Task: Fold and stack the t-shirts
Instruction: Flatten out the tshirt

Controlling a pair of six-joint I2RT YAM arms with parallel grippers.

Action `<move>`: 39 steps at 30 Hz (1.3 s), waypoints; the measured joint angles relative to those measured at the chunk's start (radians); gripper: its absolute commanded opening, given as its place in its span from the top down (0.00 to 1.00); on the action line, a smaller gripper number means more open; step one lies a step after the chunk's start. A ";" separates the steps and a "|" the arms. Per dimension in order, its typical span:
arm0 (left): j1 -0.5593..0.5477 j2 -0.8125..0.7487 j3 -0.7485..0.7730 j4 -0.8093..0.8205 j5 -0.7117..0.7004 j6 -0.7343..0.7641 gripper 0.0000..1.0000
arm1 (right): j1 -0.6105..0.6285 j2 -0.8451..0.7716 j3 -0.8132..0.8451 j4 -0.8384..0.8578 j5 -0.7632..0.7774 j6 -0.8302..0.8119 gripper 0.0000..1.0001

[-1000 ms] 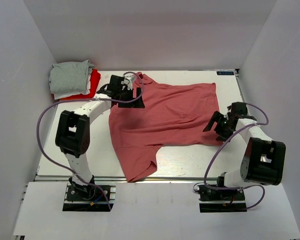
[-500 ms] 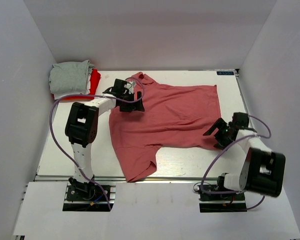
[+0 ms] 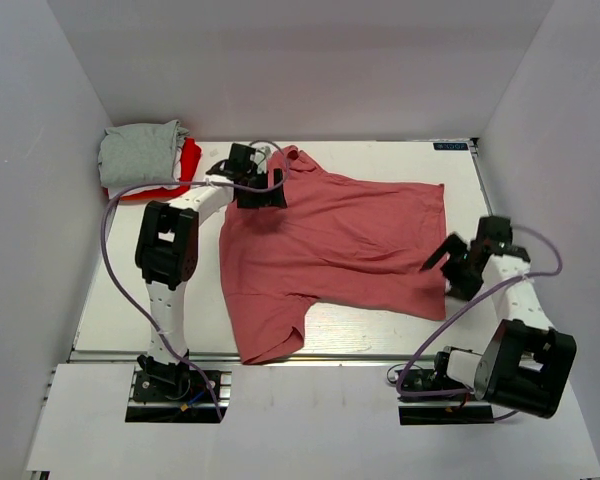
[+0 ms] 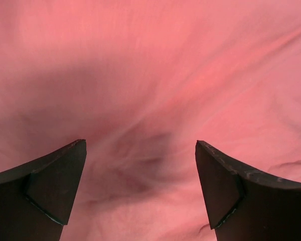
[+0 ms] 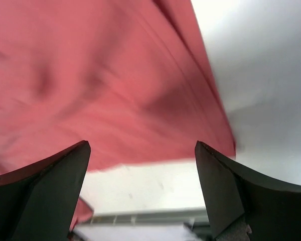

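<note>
**While the dusty salmon-pink cloth t-shirt [image 3: 340,235] lies spread out, the left gripper [image 3: 267,190] and the right gripper [image 3: 448,268] both stand open**

Where the flat white table [image 3: 400,322] reaches its far left corner, three folded shirts sit in a pile. A light grey shirt [image 3: 138,152] is on top, a sliver of white shirt [image 3: 130,188] shows under it, and a bright red shirt [image 3: 189,162] shows at the bottom and at the right side. The salmon-pink cloth t-shirt lies unfolded across the middle of the table, near this pile. Its round neck points to the far left, one short sleeve reaches toward the near edge, and its hem runs along the right.

The left gripper is over the shoulder area, just beside the neck. In the left wrist view its two dark fingers [image 4: 55,186] are spread wide. Only pink cloth shows between them, softly wrinkled and shadowed, and nothing is pinched. Whether the tips touch the cloth cannot be told.

The right gripper is at the near right corner of the t-shirt, by the hem. The right wrist view is blurred, but the fingers [image 5: 45,191] are plainly wide apart. The hem corner and bare table show between them, and no cloth is caught. Contact with the cloth cannot be judged here either.
</note>
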 measured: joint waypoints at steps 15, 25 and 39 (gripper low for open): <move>-0.006 0.346 0.639 0.027 -0.198 0.213 0.00 | 0.036 0.356 0.518 0.247 0.130 -0.206 0.10; -0.017 0.443 0.607 0.226 -0.206 0.244 0.15 | 0.088 0.683 0.847 0.245 0.228 -0.304 0.15; -0.022 0.577 0.661 0.362 -0.160 0.159 1.00 | 0.108 0.873 0.945 0.214 0.278 -0.359 0.46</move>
